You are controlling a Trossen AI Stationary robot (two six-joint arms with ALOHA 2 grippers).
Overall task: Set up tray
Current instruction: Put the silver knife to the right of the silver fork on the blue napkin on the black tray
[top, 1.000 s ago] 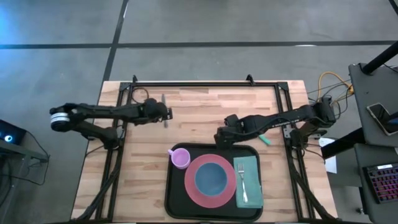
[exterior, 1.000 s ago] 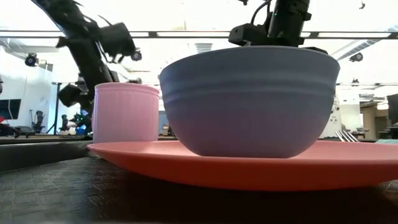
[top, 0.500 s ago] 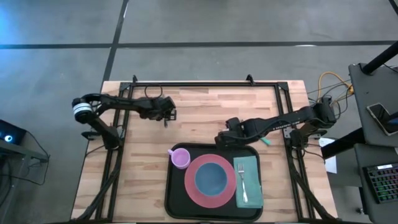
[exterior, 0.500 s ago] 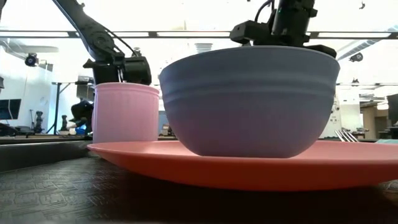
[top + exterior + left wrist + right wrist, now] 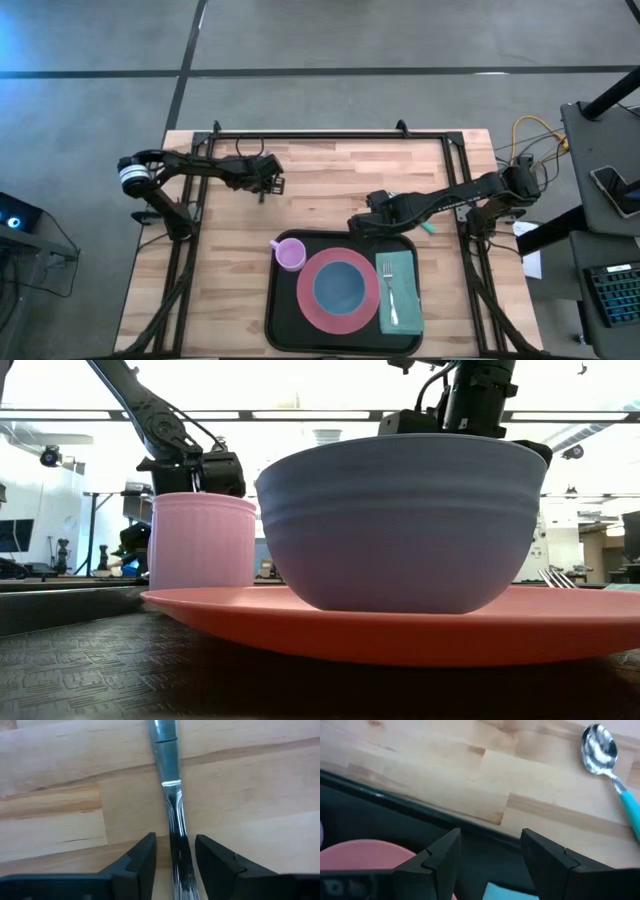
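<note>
A silver knife [image 5: 170, 795] lies flat on the wooden table, left of centre and beyond the tray; only its near end [image 5: 262, 196] shows in the high view. My left gripper [image 5: 175, 840] [image 5: 268, 184] is low over it and open, one finger on each side of the handle with a gap to each. The black tray [image 5: 280, 320] sits at the table's near middle. My right gripper [image 5: 490, 837] [image 5: 357, 223] is open above the tray's far rim [image 5: 395, 802]. A spoon [image 5: 599, 747] [image 5: 427, 226] with a teal handle lies on the wood to its right.
On the tray stand a pink cup [image 5: 290, 254] [image 5: 200, 540], a pink plate [image 5: 308, 300] carrying a blue bowl [image 5: 344, 285] [image 5: 400, 520], and a teal napkin [image 5: 399, 265] with a fork [image 5: 392, 295] on it. Bare wood lies left of the tray and along the far edge.
My left gripper has come down toward the table over the knife while its arm drew in from the left; the knife has stayed where it was. My right gripper has shifted slightly toward the table's right, staying over the tray's far rim.
</note>
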